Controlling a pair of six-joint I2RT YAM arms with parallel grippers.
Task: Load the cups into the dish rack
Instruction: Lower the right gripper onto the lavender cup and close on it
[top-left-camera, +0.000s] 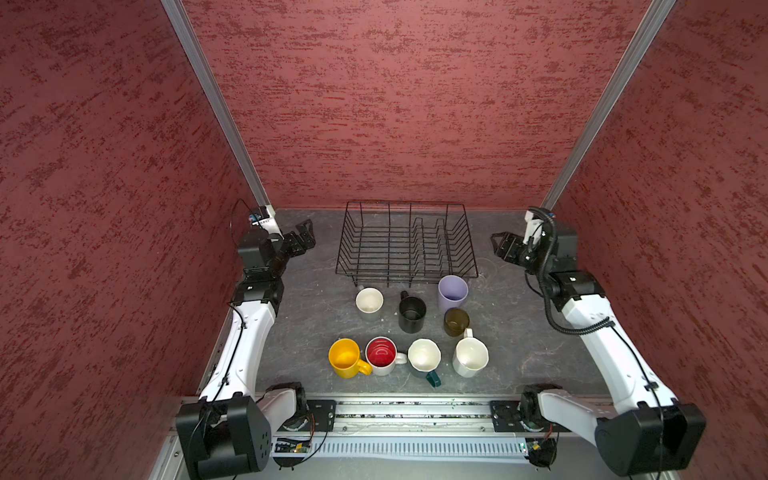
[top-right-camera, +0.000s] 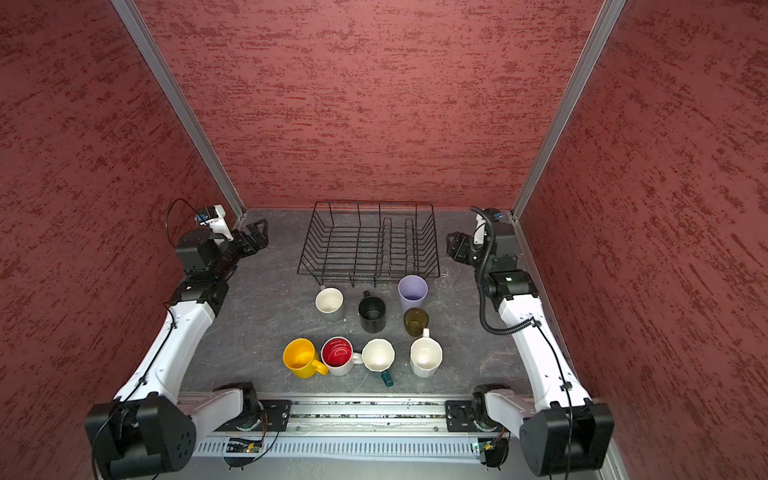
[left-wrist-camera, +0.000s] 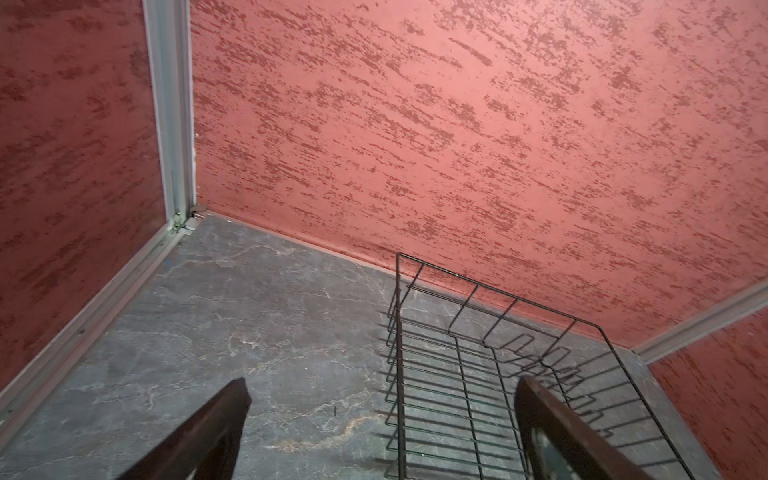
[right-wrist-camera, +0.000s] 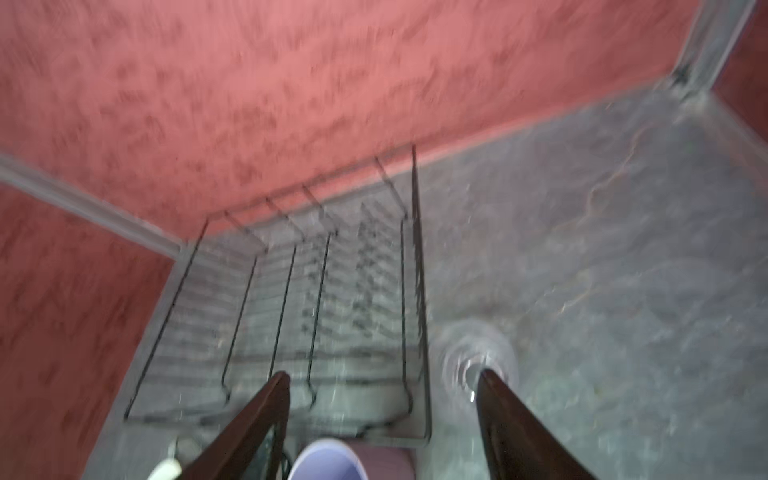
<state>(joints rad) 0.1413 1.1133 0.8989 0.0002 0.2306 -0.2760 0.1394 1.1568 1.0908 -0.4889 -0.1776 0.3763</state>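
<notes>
The black wire dish rack (top-left-camera: 405, 243) (top-right-camera: 368, 245) stands empty at the back middle. In front of it stand several cups: grey (top-left-camera: 369, 300), black (top-left-camera: 412, 312), lavender (top-left-camera: 453, 291) and amber glass (top-left-camera: 456, 321). Nearer are yellow (top-left-camera: 347, 357), red inside (top-left-camera: 381, 354), dark teal (top-left-camera: 424, 356) and white faceted (top-left-camera: 470, 355). A clear glass (top-right-camera: 448, 274) (right-wrist-camera: 478, 353) stands right of the rack. My left gripper (top-left-camera: 305, 232) (left-wrist-camera: 384, 384) hangs open left of the rack. My right gripper (top-left-camera: 498, 243) (right-wrist-camera: 384, 375) is open and empty right of it, near the clear glass. The right wrist view is blurred.
Red textured walls (top-left-camera: 395, 104) close in the back and both sides, with aluminium posts (top-left-camera: 216, 104) in the corners. The grey marbled tabletop (top-left-camera: 307, 299) ends at a metal rail (top-left-camera: 411, 411) along the front, where both arm bases sit.
</notes>
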